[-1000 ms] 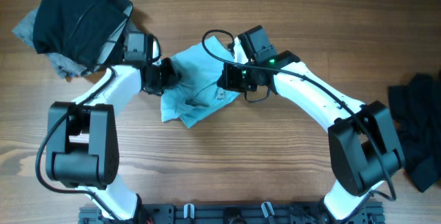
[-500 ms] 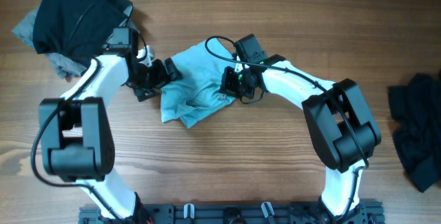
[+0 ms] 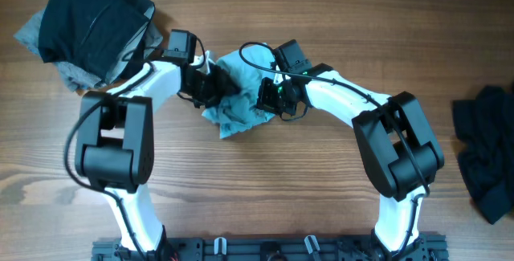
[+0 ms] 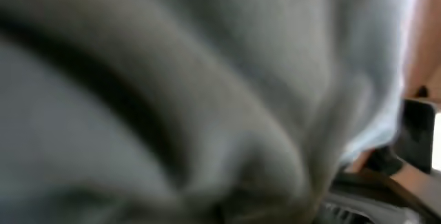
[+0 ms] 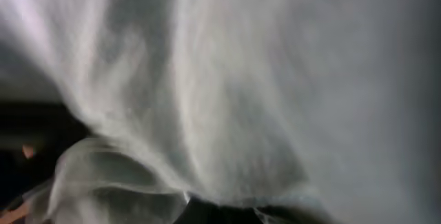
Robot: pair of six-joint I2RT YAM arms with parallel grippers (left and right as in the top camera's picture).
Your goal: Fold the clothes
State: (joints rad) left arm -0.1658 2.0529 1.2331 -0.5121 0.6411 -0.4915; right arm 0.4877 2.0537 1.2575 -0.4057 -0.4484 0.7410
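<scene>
Your blue shirt [image 3: 237,116] lies bunched near the middle of the bench [image 3: 321,201], toward the far edge. It's soft and floppy, so grab a hem. Right fingers [image 3: 260,98] pinch it shut; left fingers [image 3: 223,92] are hidden, can't tell.

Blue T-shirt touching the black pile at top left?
Apart. Overhead view: blue T-shirt lies mid-table; the left arm and bare table separate it from the black pile.

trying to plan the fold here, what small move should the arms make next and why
Probably draw the left gripper outward, away from the right gripper, to spread the pale blue T-shirt. It lies bunched in a crumpled heap between them, both grippers sit at its folds, and it needs to lie flat before any fold.
</scene>
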